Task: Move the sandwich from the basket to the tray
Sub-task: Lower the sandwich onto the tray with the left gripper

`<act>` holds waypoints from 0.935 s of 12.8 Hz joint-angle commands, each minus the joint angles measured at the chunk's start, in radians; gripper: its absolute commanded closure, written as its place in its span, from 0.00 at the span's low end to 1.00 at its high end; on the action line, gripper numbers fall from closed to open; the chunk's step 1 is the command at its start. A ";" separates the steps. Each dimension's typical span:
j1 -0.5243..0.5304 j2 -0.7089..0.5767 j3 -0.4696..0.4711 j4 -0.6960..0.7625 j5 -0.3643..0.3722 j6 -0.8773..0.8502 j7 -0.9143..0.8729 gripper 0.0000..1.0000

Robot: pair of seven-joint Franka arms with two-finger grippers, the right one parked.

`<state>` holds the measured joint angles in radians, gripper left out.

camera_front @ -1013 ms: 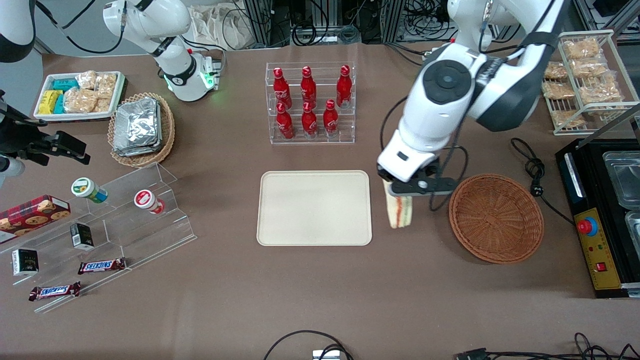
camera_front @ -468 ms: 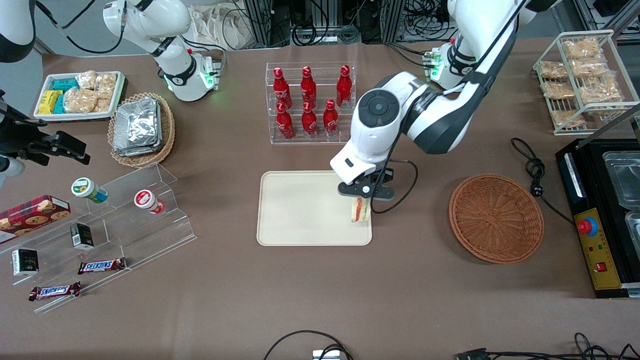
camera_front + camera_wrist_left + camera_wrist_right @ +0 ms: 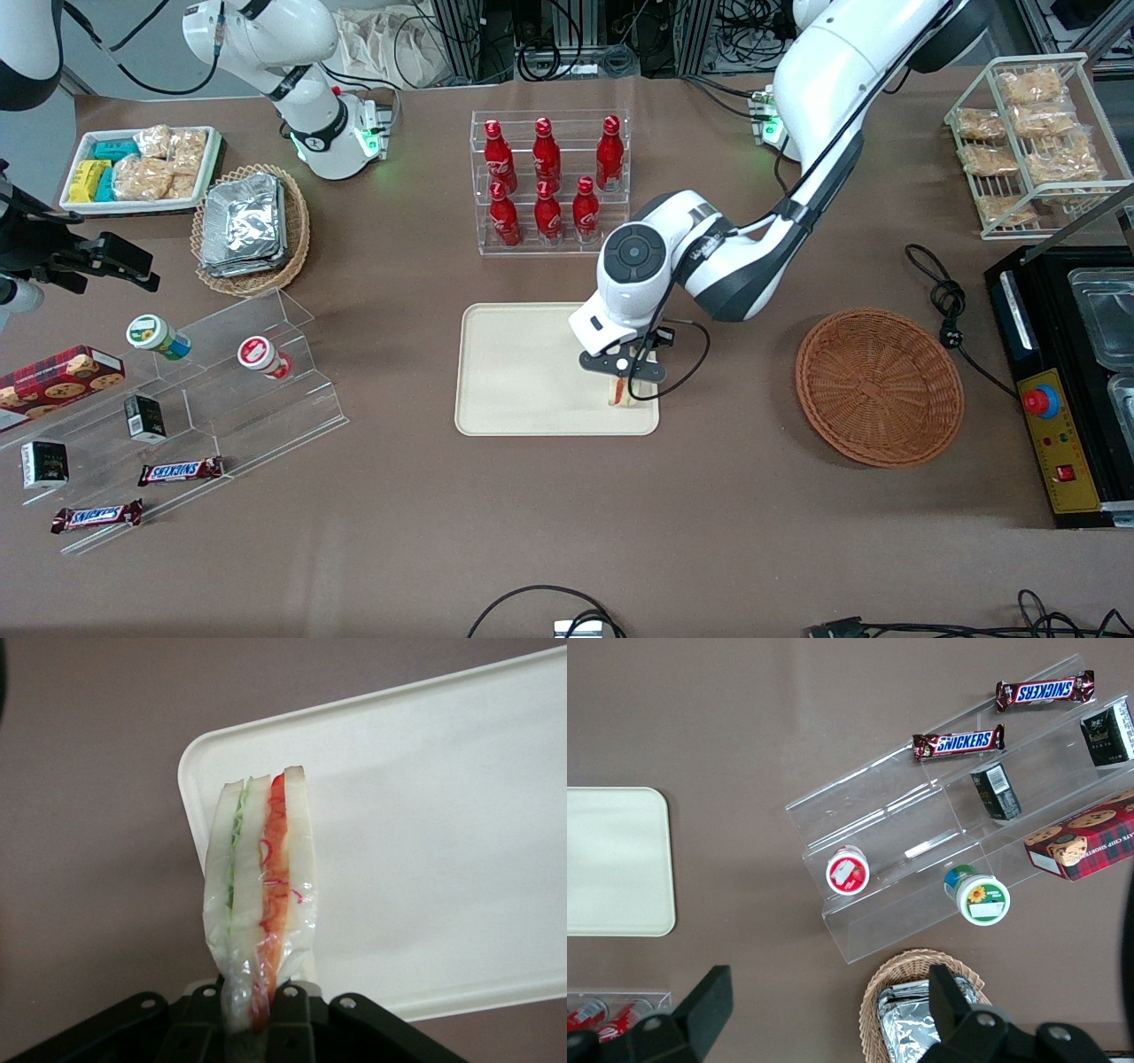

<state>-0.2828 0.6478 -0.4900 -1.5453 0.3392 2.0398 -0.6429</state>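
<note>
Sandwich (image 3: 261,895): thin triangular wedge of pale white bread wrapped in clear film, three bread layers on the cut edge with a green filling stripe and an orange-red one, pointed end away from the gripper. The black two-finger gripper (image 3: 621,377) on the white left arm has its jaws closed on the wedge's wide end, pinching the film and bread. In the front view only a sliver of the sandwich (image 3: 615,393) shows under the gripper, held over the flat cream-beige rectangular tray (image 3: 523,372), near the tray corner closest to the front camera on the working arm's side; can't tell whether it touches the tray surface. One sandwich, one tray, nothing else on the tray. One round reddish-brown woven wicker basket (image 3: 879,386) sits well apart from the tray toward the working arm's end of the table, nothing in it. Farther from the front camera than the tray: a clear acrylic rack (image 3: 550,183) with six red bottles, three per row. Toward the parked arm's end: a clear stepped acrylic shelf (image 3: 221,390), two Snickers bars (image 3: 180,471) on it.
</note>
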 commanded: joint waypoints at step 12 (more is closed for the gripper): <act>-0.062 0.069 0.079 0.013 0.067 0.065 -0.112 0.88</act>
<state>-0.3265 0.7128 -0.4242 -1.5455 0.3849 2.0994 -0.7333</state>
